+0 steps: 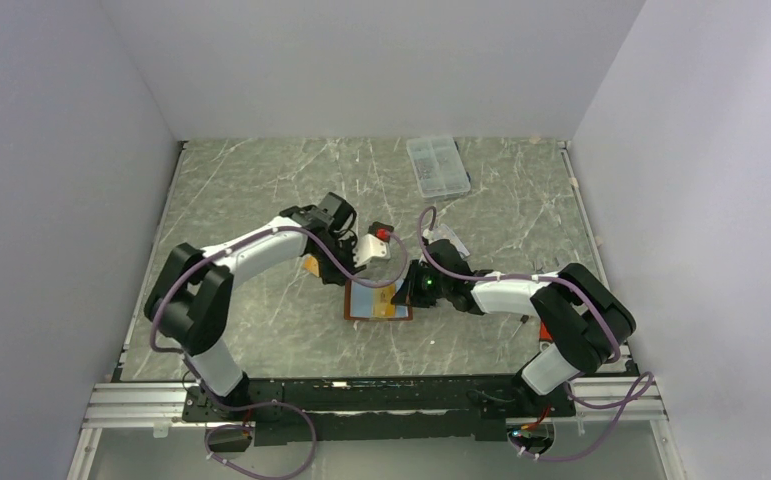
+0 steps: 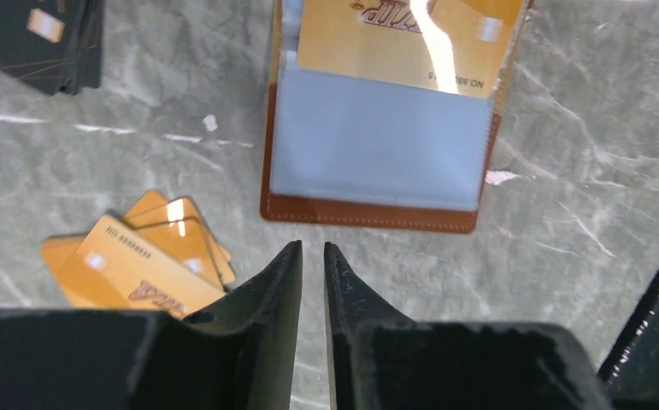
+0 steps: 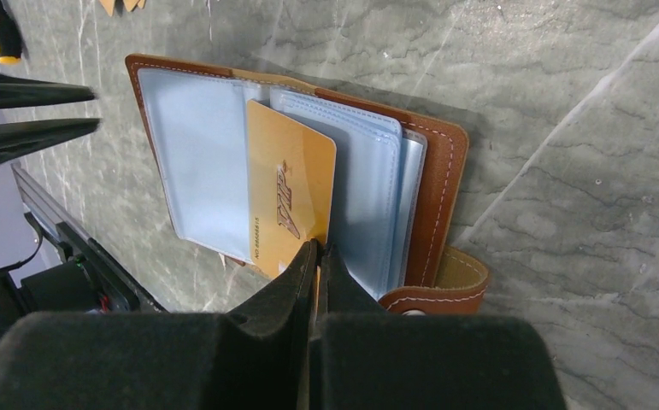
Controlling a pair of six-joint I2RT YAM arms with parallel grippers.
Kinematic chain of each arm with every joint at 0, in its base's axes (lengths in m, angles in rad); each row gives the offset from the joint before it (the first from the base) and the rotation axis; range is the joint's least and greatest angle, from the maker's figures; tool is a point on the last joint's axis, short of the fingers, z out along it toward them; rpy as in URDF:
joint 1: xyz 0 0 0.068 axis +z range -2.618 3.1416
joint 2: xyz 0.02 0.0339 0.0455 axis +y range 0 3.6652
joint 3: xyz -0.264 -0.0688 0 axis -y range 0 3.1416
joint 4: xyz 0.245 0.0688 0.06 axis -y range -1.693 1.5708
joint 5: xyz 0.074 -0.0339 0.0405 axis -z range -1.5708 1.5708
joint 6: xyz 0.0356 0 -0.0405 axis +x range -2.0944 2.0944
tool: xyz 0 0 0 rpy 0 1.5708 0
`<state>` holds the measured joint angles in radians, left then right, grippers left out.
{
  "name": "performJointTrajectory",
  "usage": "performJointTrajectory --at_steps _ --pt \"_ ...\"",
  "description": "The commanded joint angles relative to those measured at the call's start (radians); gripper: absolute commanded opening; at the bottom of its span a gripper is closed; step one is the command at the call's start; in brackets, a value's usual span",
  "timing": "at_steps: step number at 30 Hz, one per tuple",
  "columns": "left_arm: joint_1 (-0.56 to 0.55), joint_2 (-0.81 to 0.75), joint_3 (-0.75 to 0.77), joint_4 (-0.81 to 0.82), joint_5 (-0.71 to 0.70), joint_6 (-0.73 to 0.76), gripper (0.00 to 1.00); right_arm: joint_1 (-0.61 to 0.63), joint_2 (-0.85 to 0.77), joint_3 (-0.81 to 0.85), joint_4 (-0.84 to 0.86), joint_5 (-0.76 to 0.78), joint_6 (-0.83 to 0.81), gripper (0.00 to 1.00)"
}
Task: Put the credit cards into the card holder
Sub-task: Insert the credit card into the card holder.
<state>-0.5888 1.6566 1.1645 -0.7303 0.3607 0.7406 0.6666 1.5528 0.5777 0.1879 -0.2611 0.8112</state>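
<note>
The brown leather card holder (image 2: 368, 213) lies open on the marble, pale blue pockets up. An orange credit card (image 3: 287, 188) sticks partway out of a pocket. My right gripper (image 3: 317, 248) is shut on that card's near edge, beside the snap tab (image 3: 445, 286). My left gripper (image 2: 313, 248) hovers just short of the holder's edge, its jaws a narrow gap apart with nothing between them. Loose orange cards (image 2: 138, 265) lie fanned to its left, and a stack of black cards (image 2: 44, 38) sits farther off. From above, both grippers meet at the holder (image 1: 378, 301).
A clear plastic compartment box (image 1: 437, 165) stands at the back of the table. A black and yellow tool handle (image 3: 1, 30) lies beyond the holder. White walls close in the table on three sides.
</note>
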Motion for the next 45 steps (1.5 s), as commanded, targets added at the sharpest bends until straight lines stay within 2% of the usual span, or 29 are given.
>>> performJointTrajectory --at_steps 1,10,31,45 --pt "-0.019 0.085 -0.008 0.091 -0.044 0.018 0.20 0.001 -0.010 0.017 -0.076 0.061 -0.034 0.00" --pt "-0.039 0.138 -0.040 0.148 -0.081 0.008 0.17 0.001 -0.006 0.017 -0.042 0.056 -0.012 0.00" --pt "-0.068 0.135 -0.098 0.166 -0.087 0.001 0.14 0.011 0.032 0.024 0.060 0.095 0.059 0.00" --pt "-0.069 0.132 -0.099 0.165 -0.092 -0.005 0.13 0.065 -0.002 -0.003 0.008 0.059 0.018 0.00"
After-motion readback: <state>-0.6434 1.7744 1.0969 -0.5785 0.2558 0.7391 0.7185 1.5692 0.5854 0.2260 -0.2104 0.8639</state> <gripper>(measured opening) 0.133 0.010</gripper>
